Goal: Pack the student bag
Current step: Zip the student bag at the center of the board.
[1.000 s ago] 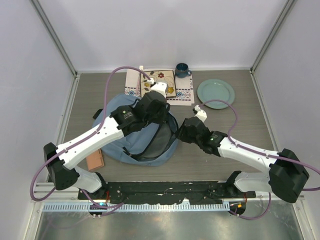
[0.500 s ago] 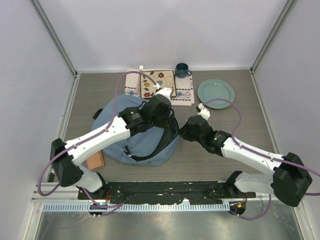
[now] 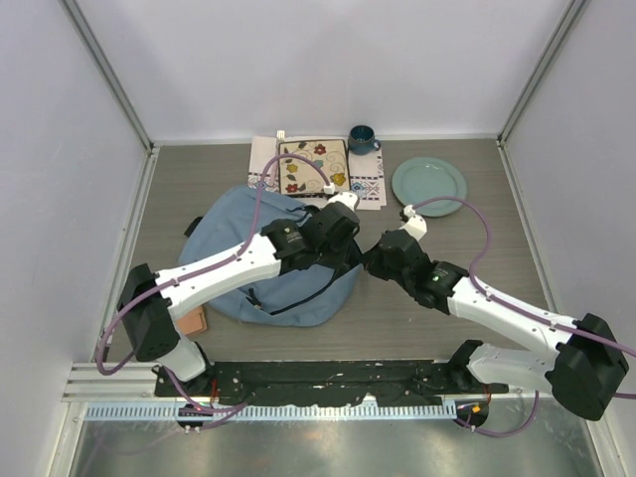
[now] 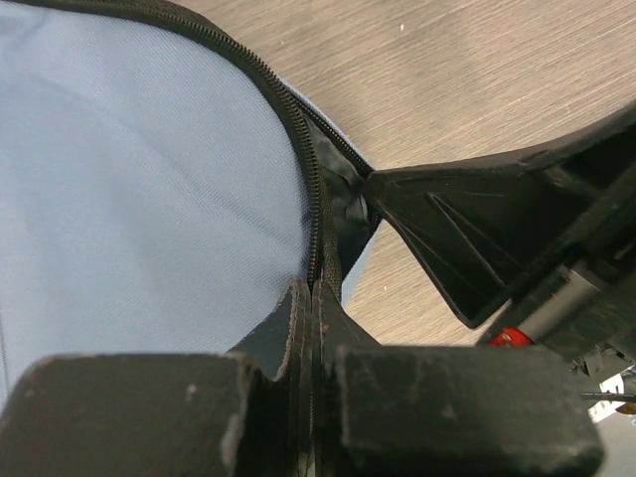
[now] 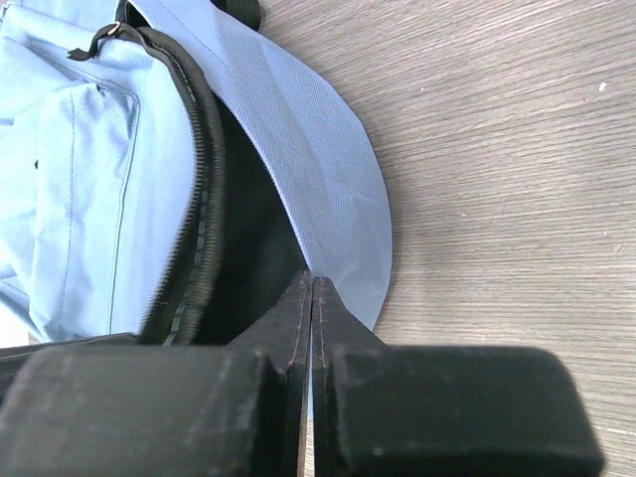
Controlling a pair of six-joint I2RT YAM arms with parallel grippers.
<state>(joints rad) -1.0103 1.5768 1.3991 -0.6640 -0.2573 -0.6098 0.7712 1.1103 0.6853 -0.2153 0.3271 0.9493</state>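
The student bag (image 3: 263, 260) is a light-blue fabric backpack lying flat in the middle of the table, with its dark zipper line (image 4: 298, 119) curving along its right edge. My left gripper (image 3: 346, 260) is at that right edge, and in the left wrist view (image 4: 313, 288) its jaws are shut on the zipper seam of the bag (image 4: 149, 179). My right gripper (image 3: 371, 260) faces it from the right. In the right wrist view (image 5: 311, 280) it is shut on the thin blue fabric rim of the bag (image 5: 298, 159), beside the dark opening (image 5: 248, 238).
A white patterned cloth mat (image 3: 370, 189) lies at the back with a flowered book (image 3: 313, 164) on it. A dark blue mug (image 3: 363, 139) stands behind it and a green plate (image 3: 428, 186) lies to the right. A brown flat object (image 3: 189, 320) lies near the left arm's base.
My left gripper has moved right along the bag's rim toward my right gripper. The dark mesh opening seen earlier has narrowed but is still open near the grippers.
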